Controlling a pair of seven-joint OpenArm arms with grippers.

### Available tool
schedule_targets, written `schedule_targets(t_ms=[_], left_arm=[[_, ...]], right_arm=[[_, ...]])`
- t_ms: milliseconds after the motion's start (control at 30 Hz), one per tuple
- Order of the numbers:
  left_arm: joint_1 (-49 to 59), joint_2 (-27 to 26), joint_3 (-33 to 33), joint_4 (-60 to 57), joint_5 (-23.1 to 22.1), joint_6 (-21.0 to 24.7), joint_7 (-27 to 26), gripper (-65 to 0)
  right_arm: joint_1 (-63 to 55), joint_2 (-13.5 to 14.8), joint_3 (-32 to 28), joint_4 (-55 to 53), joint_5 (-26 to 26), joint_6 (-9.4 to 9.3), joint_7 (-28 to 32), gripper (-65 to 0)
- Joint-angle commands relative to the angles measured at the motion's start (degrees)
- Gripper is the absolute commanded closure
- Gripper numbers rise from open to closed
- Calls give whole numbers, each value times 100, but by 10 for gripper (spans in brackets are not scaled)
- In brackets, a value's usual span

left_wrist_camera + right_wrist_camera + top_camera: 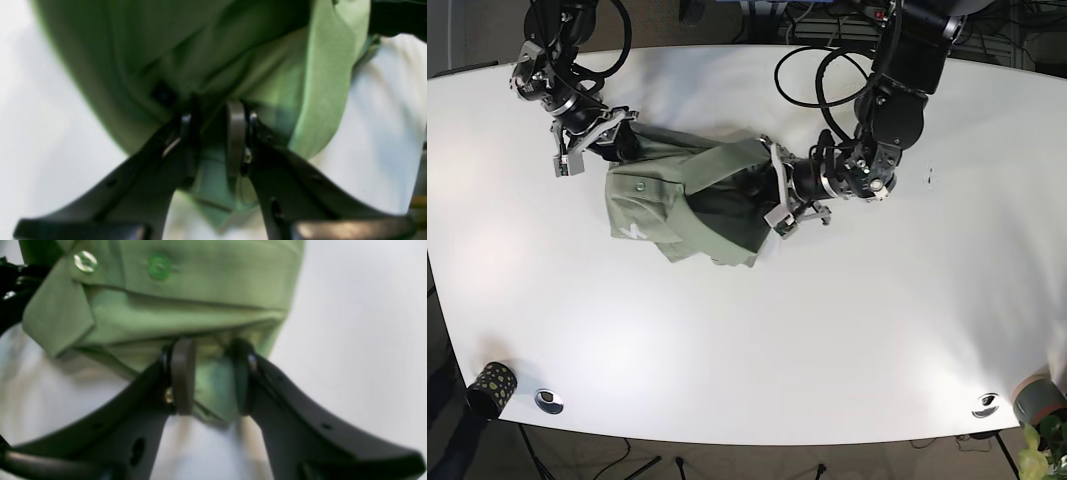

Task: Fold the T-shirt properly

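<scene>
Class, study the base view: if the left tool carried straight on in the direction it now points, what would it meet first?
The left tool points toward the view's left, already clamped on the green shirt. It would likely push into the bunched shirt itself; beyond it lies the right tool, though depth is unclear.

Your left gripper (pixel 213 133) and right gripper (pixel 210 376) are matte black with curved fingers, grey pads (pixel 182 373) at the tips, small screws beside them; black cables (pixel 812 70) loop behind.

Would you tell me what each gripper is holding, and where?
Both hold the green shirt: the left gripper pinches a bunched fold, the right gripper an edge near the buttoned collar.
</scene>
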Motion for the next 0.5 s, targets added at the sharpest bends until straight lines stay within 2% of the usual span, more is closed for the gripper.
schedule_targets(t_ms=[0,200,467], left_arm=[[-60,-160,-281,210,304,164,265,-114],[-34,-423,-668,1019,313,164,283,-114],[318,-547,-1063,2672,313,164,292,-114]], right_arm=[[-28,139,25,-32,-130,-31,-65,-185],[-63,147,43,100,-112,-31,-91,-185],[-221,130,16,1067,-112,-31,-162,-185]])
